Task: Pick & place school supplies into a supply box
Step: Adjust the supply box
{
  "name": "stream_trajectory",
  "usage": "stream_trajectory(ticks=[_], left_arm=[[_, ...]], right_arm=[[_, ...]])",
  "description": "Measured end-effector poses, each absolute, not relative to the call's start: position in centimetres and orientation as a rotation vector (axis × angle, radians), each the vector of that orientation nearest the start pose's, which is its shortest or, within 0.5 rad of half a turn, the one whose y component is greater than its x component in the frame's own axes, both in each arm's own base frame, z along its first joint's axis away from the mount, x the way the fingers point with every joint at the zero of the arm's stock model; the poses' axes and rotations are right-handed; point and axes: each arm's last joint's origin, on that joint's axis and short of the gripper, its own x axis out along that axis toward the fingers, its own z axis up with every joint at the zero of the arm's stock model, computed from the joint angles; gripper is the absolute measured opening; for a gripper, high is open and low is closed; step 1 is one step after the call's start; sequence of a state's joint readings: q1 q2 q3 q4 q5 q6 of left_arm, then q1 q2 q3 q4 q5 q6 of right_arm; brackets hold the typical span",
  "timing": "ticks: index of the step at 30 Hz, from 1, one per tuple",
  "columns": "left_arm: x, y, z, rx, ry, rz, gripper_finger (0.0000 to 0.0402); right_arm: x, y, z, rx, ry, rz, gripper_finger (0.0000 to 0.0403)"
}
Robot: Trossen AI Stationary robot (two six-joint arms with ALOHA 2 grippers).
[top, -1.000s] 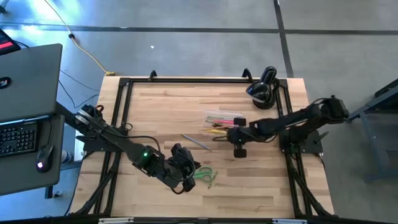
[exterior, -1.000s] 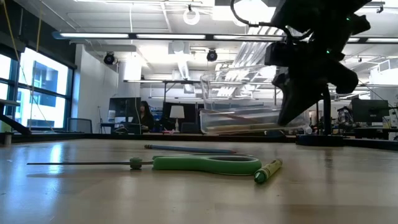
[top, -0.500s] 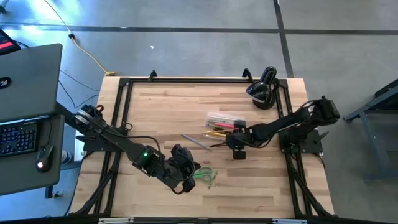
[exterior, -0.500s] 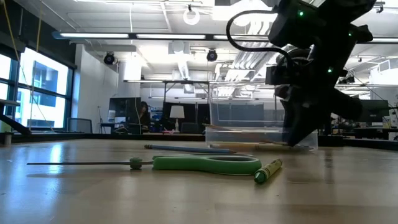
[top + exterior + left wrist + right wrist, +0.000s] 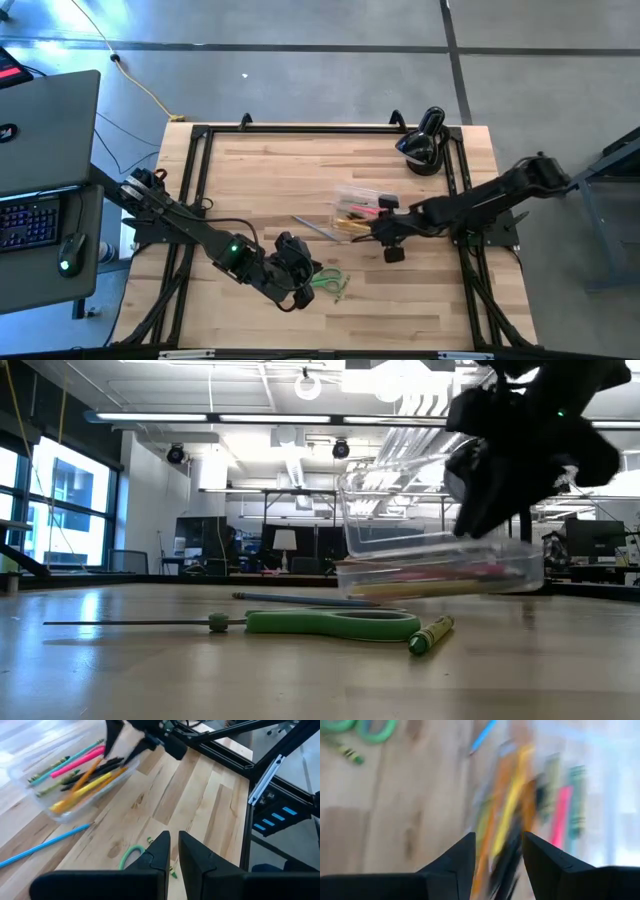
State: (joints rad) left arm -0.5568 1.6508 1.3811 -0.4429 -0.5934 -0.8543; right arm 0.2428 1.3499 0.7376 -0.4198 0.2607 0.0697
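Supply box (image 5: 358, 203), mid-table: we saw right gripper (image 5: 378, 229) released beside it; left gripper (image 5: 303, 272), nearly closed, empty, over scissors (image 5: 328, 281). Risk: box tipping, pens spilling.

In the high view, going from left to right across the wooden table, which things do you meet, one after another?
Left hand → green scissors → blue pencil → supply box → right hand → black rounded device.
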Motion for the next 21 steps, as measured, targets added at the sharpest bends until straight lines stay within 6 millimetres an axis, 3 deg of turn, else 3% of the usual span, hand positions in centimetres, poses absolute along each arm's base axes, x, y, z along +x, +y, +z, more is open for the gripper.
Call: stream_trajectory(ticks=[4,13,21], left_arm=[[31.6,-17.8,29.9,-0.441,0.531,0.280,0.0067],[31.6,-17.8,29.9,-0.441,0.532,0.279,0.0067],[31.6,-17.8,29.9,-0.443,0.537,0.273,0.0067]], right_arm=[[24.5,4.7,19.4,-0.217,0.925,-0.101,0.0140],[24.7,4.0,19.2,-0.192,0.933,-0.128,0.0140],[24.4,5.1,19.1,-0.133,0.937,-0.121,0.0140]])
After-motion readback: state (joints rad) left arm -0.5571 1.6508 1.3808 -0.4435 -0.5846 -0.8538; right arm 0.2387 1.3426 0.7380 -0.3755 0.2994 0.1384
